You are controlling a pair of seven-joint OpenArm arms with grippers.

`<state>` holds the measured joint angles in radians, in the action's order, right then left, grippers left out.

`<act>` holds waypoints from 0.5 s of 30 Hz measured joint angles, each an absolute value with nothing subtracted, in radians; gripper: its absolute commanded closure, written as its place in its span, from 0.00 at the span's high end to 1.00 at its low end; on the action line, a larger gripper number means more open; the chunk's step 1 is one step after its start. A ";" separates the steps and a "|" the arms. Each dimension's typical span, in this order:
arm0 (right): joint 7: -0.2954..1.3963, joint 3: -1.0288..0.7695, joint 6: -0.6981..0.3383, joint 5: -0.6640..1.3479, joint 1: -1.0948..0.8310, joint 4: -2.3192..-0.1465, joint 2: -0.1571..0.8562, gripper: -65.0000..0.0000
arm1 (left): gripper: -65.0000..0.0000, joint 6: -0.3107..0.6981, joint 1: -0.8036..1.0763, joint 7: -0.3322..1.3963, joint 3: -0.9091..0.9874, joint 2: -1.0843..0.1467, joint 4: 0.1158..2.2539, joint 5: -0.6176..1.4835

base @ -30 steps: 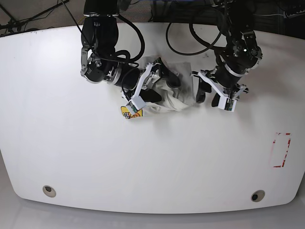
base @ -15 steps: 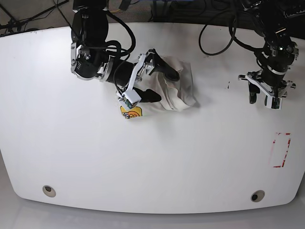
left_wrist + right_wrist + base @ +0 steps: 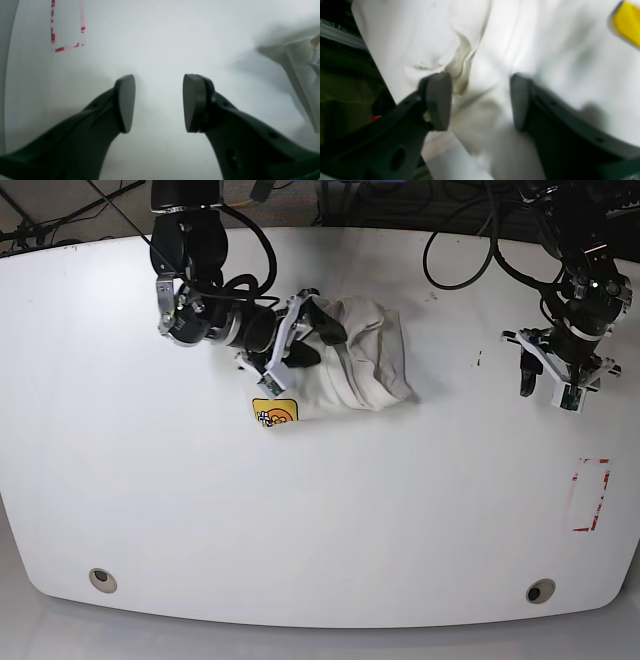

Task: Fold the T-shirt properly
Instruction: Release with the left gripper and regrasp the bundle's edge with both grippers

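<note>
Jaws astride bunched T-shirt [image 3: 360,360]

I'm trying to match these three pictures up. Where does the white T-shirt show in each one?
Base view: the T-shirt lies bunched at upper centre of the table.
Left wrist view: only part of it shows, at the right edge.
Right wrist view: it fills the picture behind the jaws.
Shared landmark: the yellow print, top right in the right wrist view.

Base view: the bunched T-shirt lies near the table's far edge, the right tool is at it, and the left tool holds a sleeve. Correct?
Not quite: the left tool holds nothing. The left wrist view shows its pads apart over bare table. The T-shirt and right tool are as stated.
</note>
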<state>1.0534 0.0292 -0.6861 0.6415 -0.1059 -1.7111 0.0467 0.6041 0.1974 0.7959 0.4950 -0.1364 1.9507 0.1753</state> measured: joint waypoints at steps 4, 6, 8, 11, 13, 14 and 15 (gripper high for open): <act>1.005 0.161 -0.686 0.624 -0.102 -1.686 0.041 0.51 | 0.42 0.616 0.196 0.795 0.495 -0.135 1.951 0.175; 0.962 0.234 -0.685 0.625 -0.100 -1.686 0.043 0.51 | 0.42 0.615 0.197 0.796 0.480 -0.135 1.951 0.171; 0.944 0.302 -0.688 0.625 -0.089 -1.686 0.040 0.51 | 0.42 0.616 0.197 0.796 0.455 -0.136 1.951 0.171; 0.939 0.343 -0.693 0.630 -0.065 -1.680 0.021 0.51 | 0.42 0.625 0.197 0.795 0.423 -0.137 1.951 0.176; 0.938 0.342 -0.692 0.626 -0.052 -1.681 0.013 0.51 | 0.42 0.625 0.197 0.795 0.417 -0.138 1.954 0.175; 0.939 0.332 -0.692 0.628 -0.048 -1.683 0.010 0.51 | 0.42 0.625 0.197 0.796 0.409 -0.140 1.955 0.171; 0.939 0.323 -0.692 0.630 -0.048 -1.689 0.011 0.51 | 0.42 0.625 0.196 0.796 0.400 -0.142 1.956 0.171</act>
